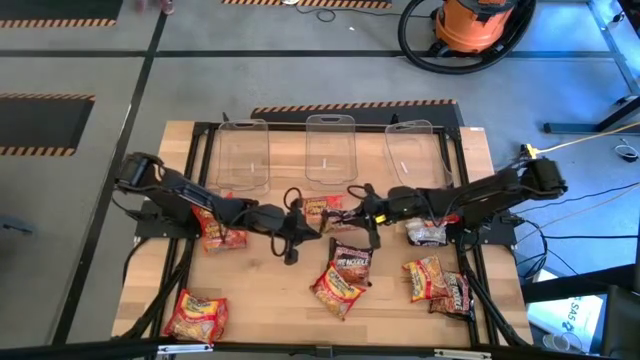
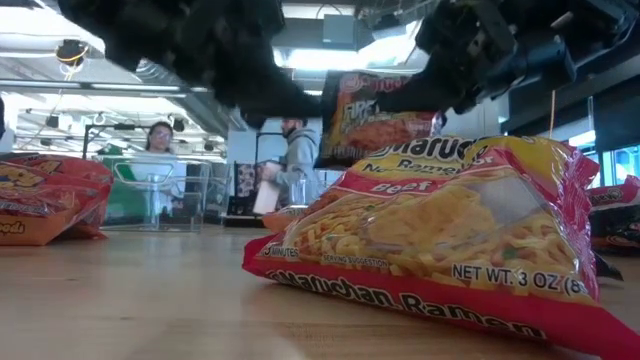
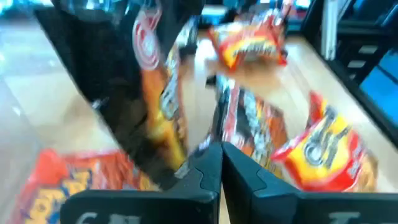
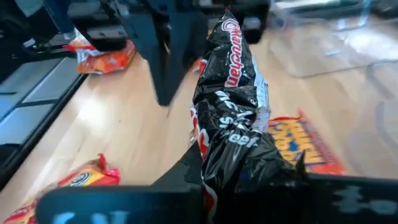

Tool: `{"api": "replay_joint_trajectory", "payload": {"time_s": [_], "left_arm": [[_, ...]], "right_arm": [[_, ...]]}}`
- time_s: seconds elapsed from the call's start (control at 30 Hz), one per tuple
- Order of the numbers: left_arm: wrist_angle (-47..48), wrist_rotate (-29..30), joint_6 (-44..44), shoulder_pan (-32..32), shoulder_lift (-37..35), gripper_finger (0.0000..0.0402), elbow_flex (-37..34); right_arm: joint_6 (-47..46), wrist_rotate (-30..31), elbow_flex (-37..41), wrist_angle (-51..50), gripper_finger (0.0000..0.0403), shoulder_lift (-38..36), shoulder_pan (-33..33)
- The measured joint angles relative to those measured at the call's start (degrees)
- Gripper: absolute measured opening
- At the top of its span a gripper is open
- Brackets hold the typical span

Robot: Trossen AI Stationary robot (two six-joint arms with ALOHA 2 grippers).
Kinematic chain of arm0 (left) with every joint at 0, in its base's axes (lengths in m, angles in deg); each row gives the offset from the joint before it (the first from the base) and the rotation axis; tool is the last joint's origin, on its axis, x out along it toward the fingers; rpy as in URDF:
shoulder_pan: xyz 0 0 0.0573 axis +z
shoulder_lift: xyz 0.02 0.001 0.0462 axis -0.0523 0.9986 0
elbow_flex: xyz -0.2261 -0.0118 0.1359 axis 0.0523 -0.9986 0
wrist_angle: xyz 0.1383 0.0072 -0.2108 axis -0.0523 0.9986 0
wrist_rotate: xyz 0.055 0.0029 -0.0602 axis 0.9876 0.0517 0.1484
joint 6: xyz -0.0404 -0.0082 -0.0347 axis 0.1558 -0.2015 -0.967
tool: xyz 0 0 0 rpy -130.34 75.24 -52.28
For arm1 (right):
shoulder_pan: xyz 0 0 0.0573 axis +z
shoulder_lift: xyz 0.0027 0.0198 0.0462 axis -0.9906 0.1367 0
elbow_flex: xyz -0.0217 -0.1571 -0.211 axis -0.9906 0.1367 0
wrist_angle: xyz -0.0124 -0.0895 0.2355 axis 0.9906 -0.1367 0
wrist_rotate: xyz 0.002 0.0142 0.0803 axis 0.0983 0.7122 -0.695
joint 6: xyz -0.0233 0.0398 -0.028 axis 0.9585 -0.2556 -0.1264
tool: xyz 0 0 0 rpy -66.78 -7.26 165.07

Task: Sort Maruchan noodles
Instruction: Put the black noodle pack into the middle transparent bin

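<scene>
A dark maroon-black Maruchan packet is up in the air over the middle of the table, and my right gripper is shut on it. The low view shows the same packet well above the tabletop. My left gripper is just to the table's left of it, shut, with nothing between its fingers. Other noodle packets lie flat on the wood: an orange-red one under the left arm, one at the near left, a dark one and a red-yellow one in the middle. My right gripper pinches one end of the dark packet between its two fingers. The fingers come from the table's right, slanting a little downward. The packet stands out beyond the fingertips, crumpled at the hold, and is lifted clear of the table.
Three clear plastic bins stand side by side along the far edge. More packets lie at the near right and under the right arm. An orange packet lies on the table beside the held one. People stand beyond the table.
</scene>
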Motion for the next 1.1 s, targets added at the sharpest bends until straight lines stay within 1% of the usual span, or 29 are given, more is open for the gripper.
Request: {"api": "replay_joint_trajectory", "payload": {"time_s": [0.17,0.33,0.4,0.47,0.5,0.6,0.67,0.77,0.87,0.97,1.03,1.1], "left_arm": [[-1.79,0.73,0.62,0.04,-4.15,0.0002,0.00],[-8.61,0.84,0.58,0.00,-5.20,0.0002,0.02],[-10.60,3.50,0.17,-0.03,-5.21,0.0004,0.02],[-10.25,7.06,-1.20,0.53,-5.24,0.0010,0.04],[-9.73,7.81,-1.59,0.93,-5.20,0.0016,0.02],[-9.71,7.27,-4.41,2.38,-5.20,0.0045,0.02],[-8.84,5.50,-6.45,3.37,-5.20,0.0072,0.02],[-8.20,5.12,-8.78,4.64,-5.20,0.0120,0.02],[-8.20,6.33,-8.90,5.40,-5.20,0.0168,0.02],[-9.36,8.57,-8.88,5.53,-5.18,0.0208,0.02],[-9.59,10.69,-8.90,5.53,-5.20,0.0225,0.02],[-9.10,11.06,-8.96,5.53,-5.18,0.0233,0.02]], "right_arm": [[0.91,1.61,0.00,-2.97,0.0043,-3.72,-0.02],[0.93,1.63,0.00,-3.04,0.0045,-4.53,-0.02],[1.09,1.55,0.00,-2.96,0.0045,-4.53,-0.02],[1.69,1.53,0.00,-2.77,0.0044,-4.53,-0.02],[1.93,1.52,0.00,-2.82,0.0045,-4.53,-0.02],[2.03,1.50,0.00,-2.82,0.0045,-4.53,-0.02],[2.05,1.14,0.00,-2.88,0.0045,-4.53,-0.02],[2.08,1.02,0.00,-2.64,0.0045,-4.53,-0.02],[2.21,1.02,0.00,-2.56,0.0046,-4.67,-0.02],[2.31,1.02,0.00,-2.36,0.0046,-4.73,-0.02],[2.31,1.08,0.00,-2.29,0.0046,-5.07,-0.02],[2.31,1.56,0.00,-2.40,0.0046,-5.51,-0.02]]}}
